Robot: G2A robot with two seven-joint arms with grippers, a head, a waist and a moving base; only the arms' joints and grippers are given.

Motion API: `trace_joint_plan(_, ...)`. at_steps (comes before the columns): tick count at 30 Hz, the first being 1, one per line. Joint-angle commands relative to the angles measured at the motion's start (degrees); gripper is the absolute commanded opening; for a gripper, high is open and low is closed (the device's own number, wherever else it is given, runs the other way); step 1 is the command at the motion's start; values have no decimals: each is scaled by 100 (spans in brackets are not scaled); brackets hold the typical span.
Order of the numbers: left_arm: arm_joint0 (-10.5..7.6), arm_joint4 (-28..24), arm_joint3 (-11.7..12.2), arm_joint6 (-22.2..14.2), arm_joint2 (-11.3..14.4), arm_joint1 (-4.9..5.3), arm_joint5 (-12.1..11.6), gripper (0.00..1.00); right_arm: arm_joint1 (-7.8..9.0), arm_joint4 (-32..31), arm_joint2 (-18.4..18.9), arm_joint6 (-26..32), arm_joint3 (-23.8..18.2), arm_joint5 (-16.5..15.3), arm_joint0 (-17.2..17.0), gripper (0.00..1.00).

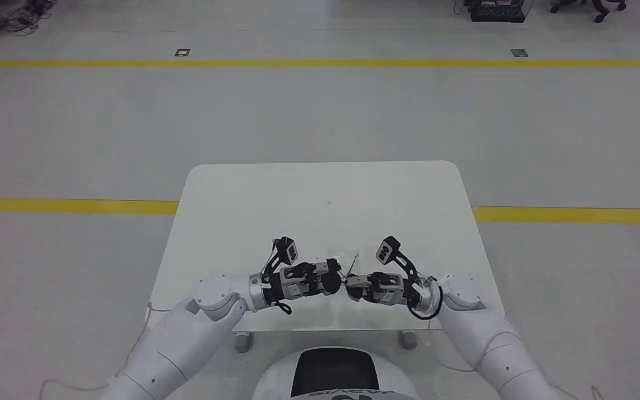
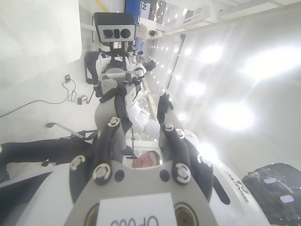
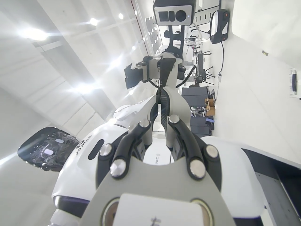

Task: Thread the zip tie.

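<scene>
Both arms meet over the front edge of the white table (image 1: 320, 200). My left gripper (image 1: 336, 279) and right gripper (image 1: 353, 288) face each other tip to tip. A thin zip tie (image 1: 347, 262) sticks up and back from where they meet. In the left wrist view my left gripper (image 2: 142, 99) is open, its fingers well apart, and the right gripper (image 2: 124, 81) sits just beyond one finger. The right wrist view shows my right gripper (image 3: 165, 90) shut, seemingly on the zip tie, which is barely visible there. Straight ahead of it is the left gripper (image 3: 145, 74).
The table's surface is bare white behind the grippers. Its front edge lies just under the two wrists. Grey floor with yellow lines (image 1: 320, 63) surrounds the table.
</scene>
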Motion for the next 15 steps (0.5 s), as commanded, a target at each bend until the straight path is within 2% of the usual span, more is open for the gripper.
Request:
trace_joint_plan(1,0,-3,-5,-13,3,2,-7,26,4,-25,-18,-17,23,19,6,0)
trace_joint_plan(15,-71,223,22,-46,89,15,75,27,30,-11,-44,-8,110,-89,75,0)
